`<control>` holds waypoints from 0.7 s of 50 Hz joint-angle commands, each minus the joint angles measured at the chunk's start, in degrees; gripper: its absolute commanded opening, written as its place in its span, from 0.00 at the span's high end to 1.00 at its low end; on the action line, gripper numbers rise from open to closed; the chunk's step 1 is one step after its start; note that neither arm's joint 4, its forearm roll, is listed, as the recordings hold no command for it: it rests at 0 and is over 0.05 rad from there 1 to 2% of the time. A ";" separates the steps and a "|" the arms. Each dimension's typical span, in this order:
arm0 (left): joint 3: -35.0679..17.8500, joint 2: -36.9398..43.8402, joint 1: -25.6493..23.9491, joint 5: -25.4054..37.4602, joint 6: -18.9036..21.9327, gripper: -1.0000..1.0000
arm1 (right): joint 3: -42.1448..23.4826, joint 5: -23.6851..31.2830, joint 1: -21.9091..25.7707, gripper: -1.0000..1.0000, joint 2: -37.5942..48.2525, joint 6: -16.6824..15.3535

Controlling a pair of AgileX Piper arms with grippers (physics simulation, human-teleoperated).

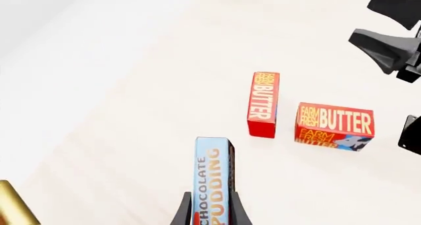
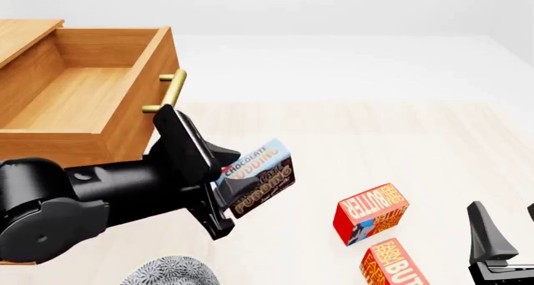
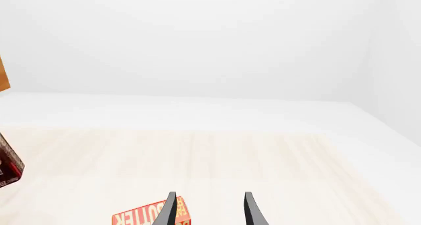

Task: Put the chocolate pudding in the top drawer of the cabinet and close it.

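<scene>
The left gripper [image 2: 224,194] has its jaws closed on the chocolate pudding [image 2: 257,175], which hangs clear of the bench [image 2: 401,141], below and in front of the brass handle [image 2: 169,91] of the top drawer [image 2: 87,88]; the drawer stands pulled well out of the cabinet [image 2: 25,32], its inside bare wood as far as can be seen; the box is pinched near one end, most of its length jutting past the fingertips [image 1: 185,212], so it could swing or slip if jolted; the step in hand looks like the carry up and over the drawer front; to do it well, lift first until the box is plainly above the front panel and the handle, then travel back over the opening, not cutting the corner; bring it down low inside, away from the walls, before letting go, so it neither tips nor catches on the rim; the right gripper [image 3: 209,210] hovers over the near right of the bench with jaws apart and nothing between them, one butter box [image 2: 371,213] and a second butter box [image 2: 392,266] lying near it; it is well placed to stay put until the drawer needs pushing shut
</scene>
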 commanded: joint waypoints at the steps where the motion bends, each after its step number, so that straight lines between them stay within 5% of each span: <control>1: -2.65 -2.40 -1.77 2.93 1.92 1.00 | 0.00 0.00 -0.01 0.00 -0.01 0.00; 35: -8.30 -8.85 0.40 9.36 6.87 1.00 | 0.00 0.00 -0.01 0.00 -0.01 0.01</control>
